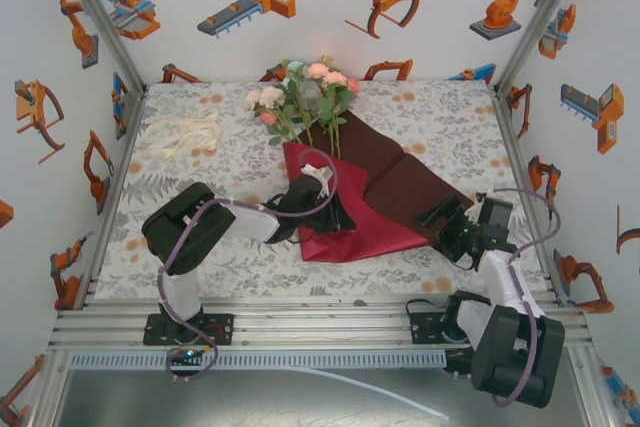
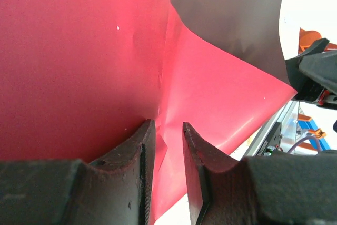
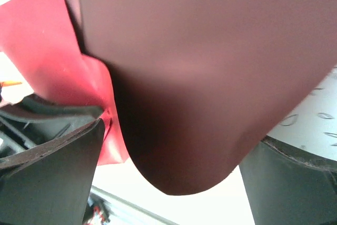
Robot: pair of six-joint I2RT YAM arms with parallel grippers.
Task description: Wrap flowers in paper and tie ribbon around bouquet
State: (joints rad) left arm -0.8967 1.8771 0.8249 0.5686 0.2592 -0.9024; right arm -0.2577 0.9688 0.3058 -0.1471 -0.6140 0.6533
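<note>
Tablecloth [image 1: 440, 117] w/ grey-orange floral print covers the table under both grippers. Paper [image 1: 400, 182], the large dark red sheet, lies mid-table btwn the two sets of fingers: dull burgundy face up on the R gripper's side, brighter red face showing on the L gripper's side. L gripper [image 1: 335, 215] sits over the paper's red part, pointing twd the R arm. R gripper [image 1: 447, 219] is at the sheet's near-right corner, pointing back twd the L one. Flowers [image 1: 305, 97], pink, peach & white roses, lie beyond the L fingertips on the far side: stems over the paper's far corner, heads off its edge on the cloth. Ribbon [image 1: 180, 134], a loose cream-white heap, lies on the cloth well apart from both grippers, far-left of the L fingers.

L wrist view: L fingers [image 2: 142, 162] stand a narrow gap apart, tips right at the red face, w/ a raised crease of the sheet running straight into the gap; can't tell if the pads pinch it.

R wrist view: R fingers [image 3: 52, 172] are spread wide, nothing clamped. A curled corner of the paper, burgundy side, hangs btwn & just ahead of them; the red face shows beside the finger on the view's left
</note>
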